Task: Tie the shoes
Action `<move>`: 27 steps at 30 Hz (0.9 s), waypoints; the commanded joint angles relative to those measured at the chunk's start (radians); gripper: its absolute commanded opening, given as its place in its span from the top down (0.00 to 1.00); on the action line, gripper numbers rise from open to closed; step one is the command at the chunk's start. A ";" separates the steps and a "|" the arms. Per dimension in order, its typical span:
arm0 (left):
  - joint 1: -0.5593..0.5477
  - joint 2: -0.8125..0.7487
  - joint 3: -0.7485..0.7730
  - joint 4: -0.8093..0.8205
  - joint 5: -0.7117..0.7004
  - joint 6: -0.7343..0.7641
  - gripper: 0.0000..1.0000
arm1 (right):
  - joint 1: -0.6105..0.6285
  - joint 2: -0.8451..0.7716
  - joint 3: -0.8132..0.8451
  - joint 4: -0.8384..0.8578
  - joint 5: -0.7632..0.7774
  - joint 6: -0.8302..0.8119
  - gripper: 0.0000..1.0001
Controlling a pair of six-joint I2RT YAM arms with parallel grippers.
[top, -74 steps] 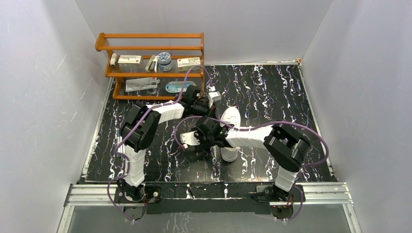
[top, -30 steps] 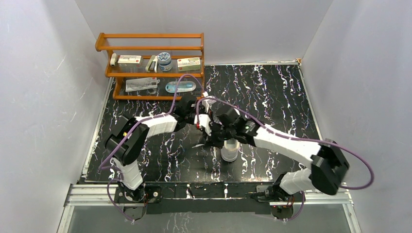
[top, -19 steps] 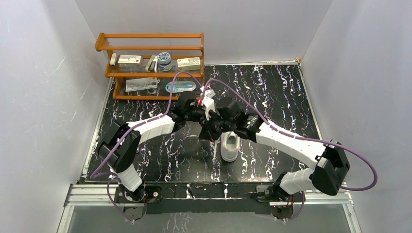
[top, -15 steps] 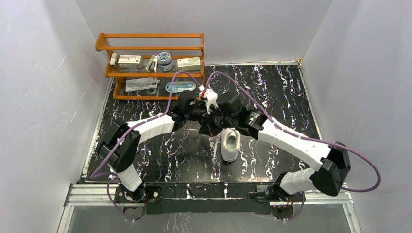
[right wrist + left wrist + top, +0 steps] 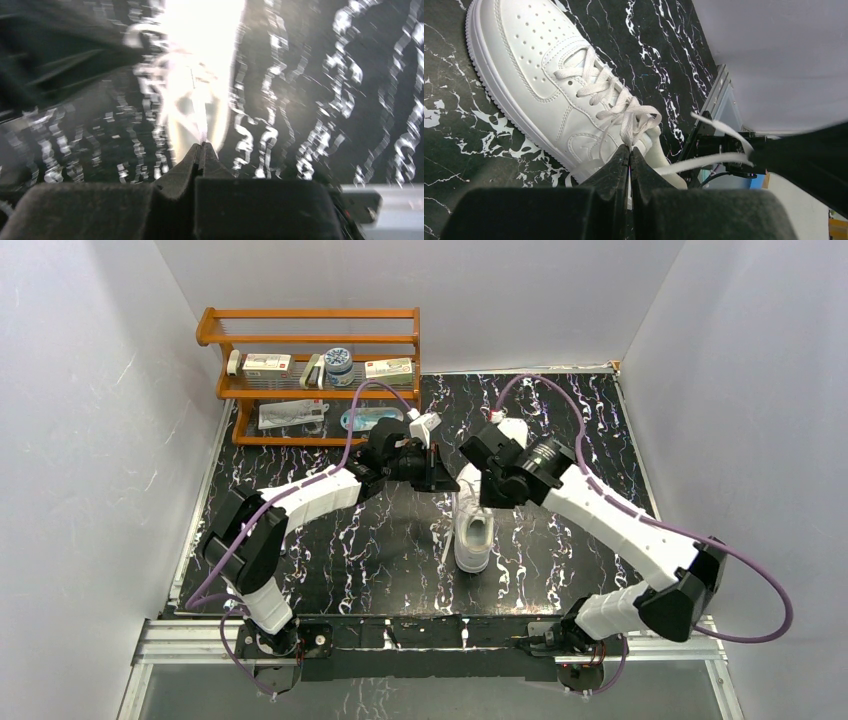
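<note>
The white shoe [image 5: 473,536] lies mid-table, its toe towards the far wall. In the left wrist view the shoe [image 5: 539,75] fills the upper left, with the laces crossed up its tongue. My left gripper [image 5: 629,149] is shut on a lace [image 5: 628,131] just above the shoe's collar. Another lace strand [image 5: 704,161] runs taut to the right. From above, the left gripper [image 5: 446,478] sits just left of the shoe's far end and the right gripper [image 5: 479,490] just over it. The right wrist view is blurred. There the right gripper [image 5: 201,145] is shut on a thin lace above the shoe [image 5: 200,75].
A wooden shelf [image 5: 310,370] with small boxes and a jar stands at the far left corner. White walls close in the black marbled table [image 5: 560,420] on three sides. A metal rail [image 5: 430,635] with the arm bases runs along the near edge.
The right arm has swung from the left of the shoe up to above the shoe's far end. Both grippers have drawn apart with the laces, and the shoe shows again.
</note>
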 commanded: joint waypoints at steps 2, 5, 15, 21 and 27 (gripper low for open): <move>-0.004 0.003 0.030 -0.023 0.000 0.009 1.00 | -0.089 0.001 -0.105 -0.247 0.094 0.210 1.00; -0.005 0.001 0.036 -0.035 0.002 0.022 1.00 | -0.167 -0.025 -0.216 -0.217 0.104 0.196 1.00; -0.013 -0.002 0.040 -0.044 0.019 0.024 1.00 | -0.438 0.020 -0.446 0.145 -0.125 -0.210 0.84; -0.013 -0.004 0.062 -0.079 0.032 0.031 1.00 | -0.452 -0.003 -0.366 0.118 -0.217 -0.427 0.53; -0.013 -0.010 0.077 -0.109 0.033 0.038 1.00 | -0.452 -0.159 -0.442 0.504 -0.748 -0.946 0.49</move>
